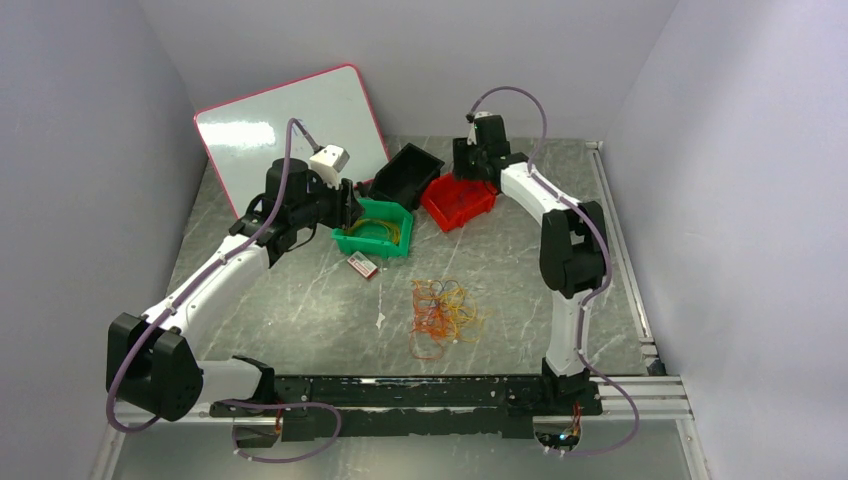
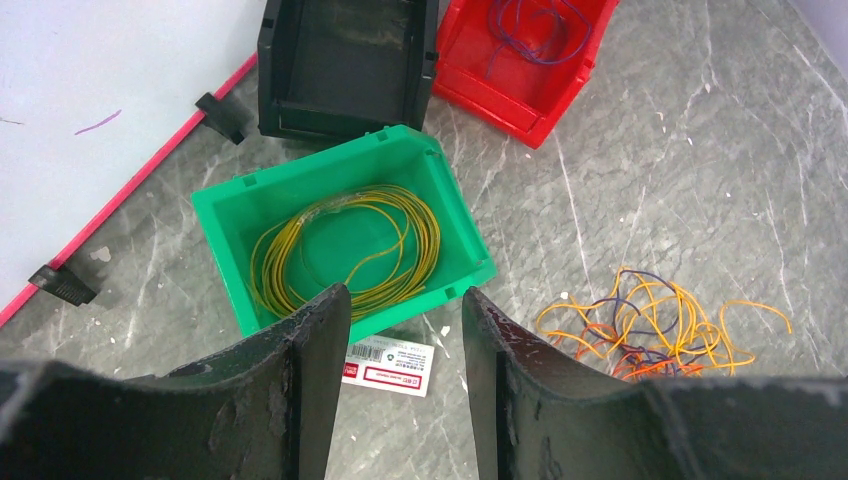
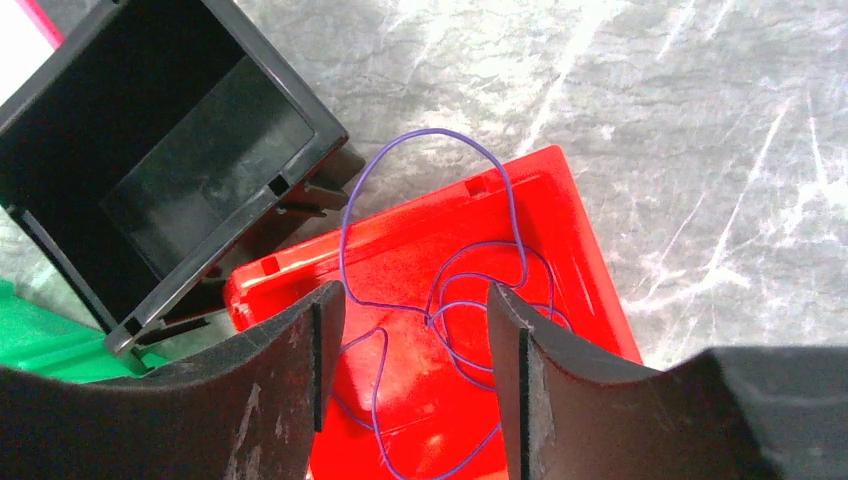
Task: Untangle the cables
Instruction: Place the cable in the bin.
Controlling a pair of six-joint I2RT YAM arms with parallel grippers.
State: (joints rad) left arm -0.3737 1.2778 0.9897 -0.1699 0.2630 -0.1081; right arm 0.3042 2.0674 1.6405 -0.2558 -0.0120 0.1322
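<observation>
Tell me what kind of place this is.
Most likely a robotics lab test cell: plain walls box in a marble-patterned table, two robot arms are bolted along its near edge, and small sorting bins sit near a tangle of loose cables.

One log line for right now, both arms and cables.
left gripper: open, at green bin holding yellow cable | right gripper: open, above red bin holding purple cable | tangled cables: loose on table
</observation>
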